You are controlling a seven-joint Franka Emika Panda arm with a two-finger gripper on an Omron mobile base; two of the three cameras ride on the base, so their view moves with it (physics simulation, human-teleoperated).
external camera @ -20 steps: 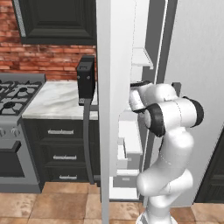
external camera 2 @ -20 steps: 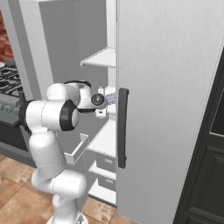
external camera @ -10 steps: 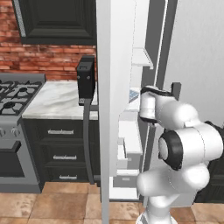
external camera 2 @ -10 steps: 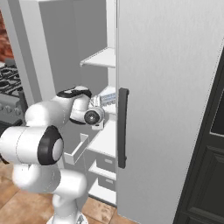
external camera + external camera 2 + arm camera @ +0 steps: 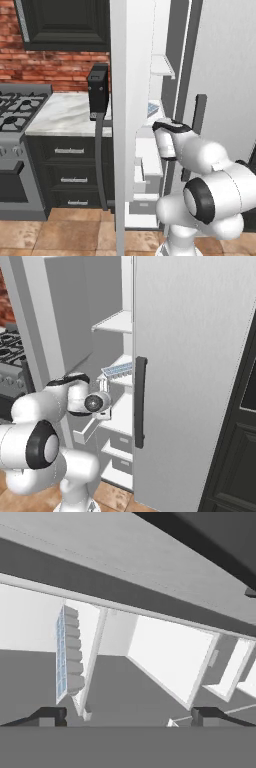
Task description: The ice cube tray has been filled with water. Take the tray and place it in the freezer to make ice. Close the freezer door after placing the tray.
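The ice cube tray [image 5: 118, 370], white with pale blue cells of water, lies on the middle shelf of the freezer [image 5: 118, 321]; it also shows on that shelf [image 5: 153, 108] past the door's edge. In the hand view the tray [image 5: 62, 654] appears edge-on at the left. My gripper [image 5: 129, 717] is open with nothing between its fingers. It hangs just in front of and below the tray's shelf [image 5: 104, 393], apart from the tray. The freezer door [image 5: 125, 125] stands wide open to the left, with its dark handle [image 5: 100, 165] on the outer side.
The fridge's plain shut door [image 5: 200, 356] with its dark handle [image 5: 140, 401] is right of my hand. White drawers [image 5: 122, 442] sit low in the freezer. A dark coffee machine stands on the marble counter [image 5: 65, 112] beside the stove [image 5: 20, 105].
My hand has pulled back and down from the middle shelf. The tray stays lying on the shelf.
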